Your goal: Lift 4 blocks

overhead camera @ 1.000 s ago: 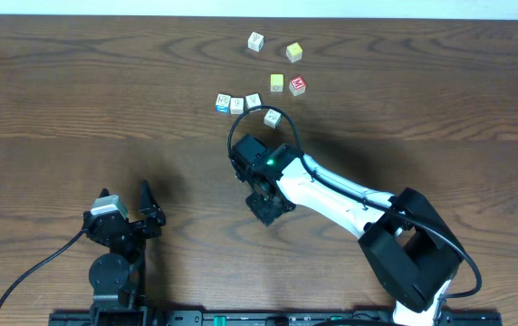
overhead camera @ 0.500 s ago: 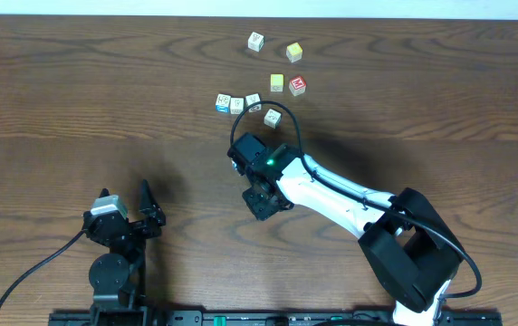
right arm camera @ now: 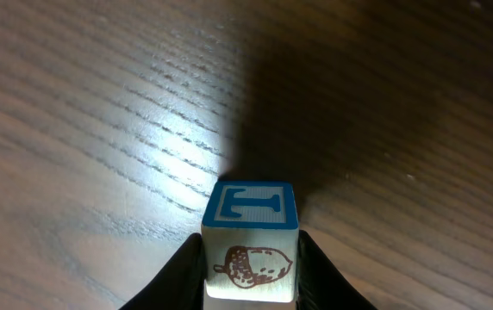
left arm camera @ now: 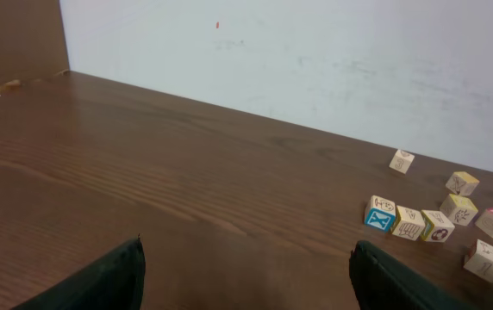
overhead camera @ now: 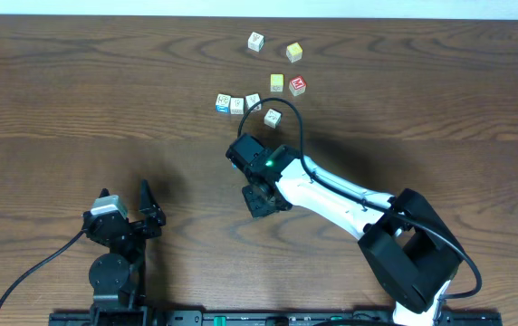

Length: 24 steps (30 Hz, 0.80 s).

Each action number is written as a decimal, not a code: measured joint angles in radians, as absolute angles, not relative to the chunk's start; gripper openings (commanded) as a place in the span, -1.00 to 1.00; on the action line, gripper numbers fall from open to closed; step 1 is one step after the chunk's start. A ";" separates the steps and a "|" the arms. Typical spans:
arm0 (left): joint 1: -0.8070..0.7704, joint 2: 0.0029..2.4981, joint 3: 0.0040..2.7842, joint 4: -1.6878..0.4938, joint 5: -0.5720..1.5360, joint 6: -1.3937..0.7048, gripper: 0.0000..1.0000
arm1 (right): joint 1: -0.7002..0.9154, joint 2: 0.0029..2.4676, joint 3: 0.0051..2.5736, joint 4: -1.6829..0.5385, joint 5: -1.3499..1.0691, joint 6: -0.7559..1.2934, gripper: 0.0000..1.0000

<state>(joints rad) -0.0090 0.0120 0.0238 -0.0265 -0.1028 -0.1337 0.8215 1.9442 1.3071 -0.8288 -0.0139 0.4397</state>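
Wooden block [right arm camera: 249, 245] with the blue T face sits between the right gripper [overhead camera: 259, 197] jaws, which have just narrowed onto its sides at mid-table: grip judged made, lift may follow. Left gripper [left arm camera: 246, 250] stands wide open, empty

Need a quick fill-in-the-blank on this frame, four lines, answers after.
1. The block gripped in the right pincer shows the letter ___ on its blue top.
2. The picture on its near side is an ___.
3. The left pincer stands ___, holding nothing.
4. The red-topped cube lies beside a ___ neighbour.

Missing words: T; acorn; open; yellow.
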 measured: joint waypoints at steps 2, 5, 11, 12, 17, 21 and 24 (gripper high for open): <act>-0.009 0.012 0.024 -0.027 -0.103 -0.134 0.53 | 0.823 1.944 1.307 -0.824 -0.004 0.467 -0.49; -0.009 0.012 0.024 -0.027 -0.103 -0.134 0.53 | 0.823 1.944 1.307 -0.823 0.005 0.513 -0.51; -0.009 0.012 0.024 -0.027 -0.103 -0.134 0.53 | 0.823 1.944 1.308 -0.821 0.026 0.608 -0.56; -0.009 0.012 0.024 -0.027 -0.103 -0.134 0.53 | 0.823 1.944 1.308 -0.821 0.029 0.625 -0.55; -0.009 0.012 0.024 -0.027 -0.103 -0.134 0.53 | 0.823 1.944 1.308 -0.821 0.052 0.691 -0.52; -0.009 0.012 0.024 -0.027 -0.103 -0.134 0.53 | 0.823 1.944 1.308 -0.821 0.065 0.735 -0.52; -0.009 0.012 0.024 -0.027 -0.103 -0.134 0.53 | 0.822 1.944 1.308 -0.819 0.074 0.763 -0.28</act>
<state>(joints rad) -0.0090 0.0120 0.0238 -0.0265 -0.1028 -0.1337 0.8223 1.9442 1.3075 -0.8192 0.0738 0.7628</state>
